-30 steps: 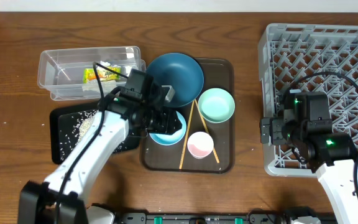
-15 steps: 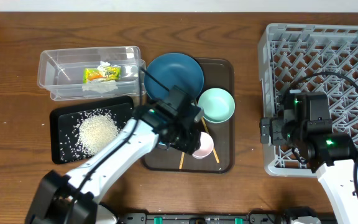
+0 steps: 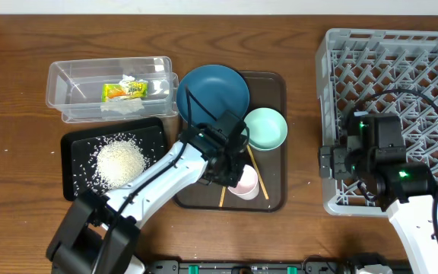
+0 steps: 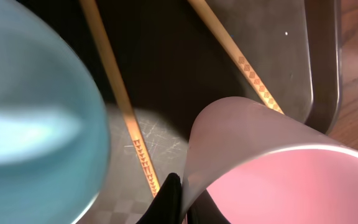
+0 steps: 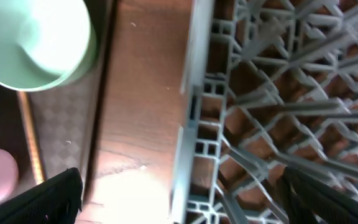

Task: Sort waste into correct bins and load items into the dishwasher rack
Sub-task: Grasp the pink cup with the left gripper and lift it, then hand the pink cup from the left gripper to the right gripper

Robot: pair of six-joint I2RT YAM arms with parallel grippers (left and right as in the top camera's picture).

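My left gripper (image 3: 230, 173) is over the brown tray, shut on the rim of the small pink cup (image 3: 245, 183), which is tilted; the left wrist view shows the fingers (image 4: 182, 194) pinching the cup wall (image 4: 272, 168). The light blue bowl (image 4: 30, 112) lies next to it, mostly hidden under the arm from overhead. Two chopsticks (image 4: 114, 93) lie on the tray. The dark blue bowl (image 3: 211, 91) and mint-green bowl (image 3: 265, 128) sit behind. My right gripper (image 3: 333, 161) is open and empty at the left edge of the grey rack (image 3: 401, 76), and the right wrist view shows its fingers (image 5: 185, 205) spread wide.
The clear tub (image 3: 67, 84) at the back left holds the snack wrapper (image 3: 124, 91) and white tissue (image 3: 124, 105). The black tray (image 3: 78, 141) in front of it holds a rice pile (image 3: 119, 161). The brown serving tray (image 3: 274, 85) stands mid-table.
My left arm has swung right from the light blue bowl to the pink cup, and the cup now tilts in its fingers. The right arm has not moved.
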